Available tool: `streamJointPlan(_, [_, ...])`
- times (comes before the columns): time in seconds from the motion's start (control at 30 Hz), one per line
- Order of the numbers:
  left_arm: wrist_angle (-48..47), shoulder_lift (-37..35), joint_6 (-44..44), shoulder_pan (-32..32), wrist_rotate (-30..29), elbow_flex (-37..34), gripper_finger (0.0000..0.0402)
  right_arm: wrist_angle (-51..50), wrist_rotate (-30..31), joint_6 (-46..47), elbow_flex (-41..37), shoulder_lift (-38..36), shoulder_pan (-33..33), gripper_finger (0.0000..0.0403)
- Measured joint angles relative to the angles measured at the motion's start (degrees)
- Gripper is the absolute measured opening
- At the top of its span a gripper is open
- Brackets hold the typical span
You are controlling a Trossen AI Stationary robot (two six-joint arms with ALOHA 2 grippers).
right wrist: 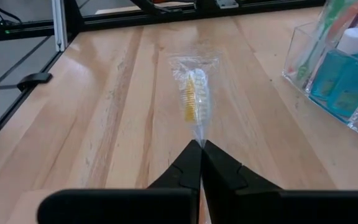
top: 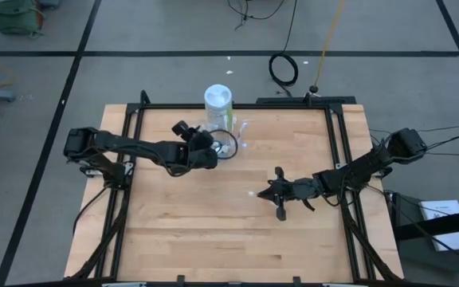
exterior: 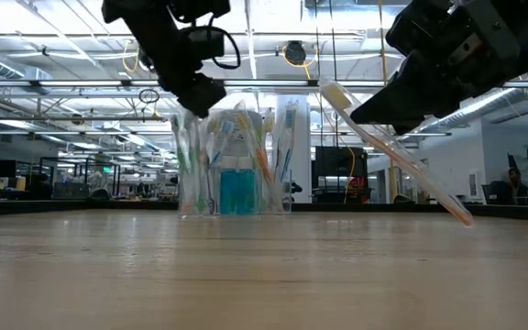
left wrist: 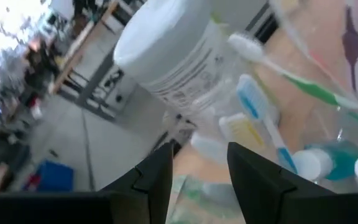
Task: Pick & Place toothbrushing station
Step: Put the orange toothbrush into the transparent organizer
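The toothbrushing station (exterior: 236, 160) is a clear plastic holder that stands on its base on the wooden table, with toothbrushes and blue bottles in it. It shows at the far middle in the high view (top: 236, 142). A white canister (top: 218, 100) stands just behind it. My left gripper (top: 216, 153) is open at the holder's left rim, with toothbrush heads (left wrist: 253, 112) beyond its fingers; whether it touches the holder I cannot tell. My right gripper (top: 276, 194) is at mid-table, shut on a wrapped toothbrush (right wrist: 195, 99). My right gripper pinches the wrapped toothbrush between its two shut fingers, on the clear wrapper just behind the yellow-bristled head (right wrist: 199, 134). The toothbrush slants in the hold (exterior: 401, 156), its head end up and its other end (exterior: 464, 218) low near the table.
Black frame rails (top: 337, 143) run along the table's edges. Bare wood (top: 205, 231) lies at the near side. Cables (top: 284, 68) lie on the floor beyond the far edge.
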Motion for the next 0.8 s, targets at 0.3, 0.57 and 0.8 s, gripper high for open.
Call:
streamJointPlan(0.3, [-10.7, -2.6, -12.5, 0.5, 11.1, 0.0, 0.0159, -0.4, 0.0, 0.3, 0.0, 0.0, 0.0, 0.0])
streamJointPlan(0.57, [-8.6, -4.2, -8.7, 1.6, 11.0, 0.0, 0.0159, -0.2, 0.0, 0.4, 0.0, 0.0, 0.0, 0.0])
streamJointPlan(0.8, [-7.2, -12.3, -7.6, 0.6, 10.6, 0.0, 0.0159, 0.2, 0.0, 0.3, 0.0, 0.0, 0.0, 0.0])
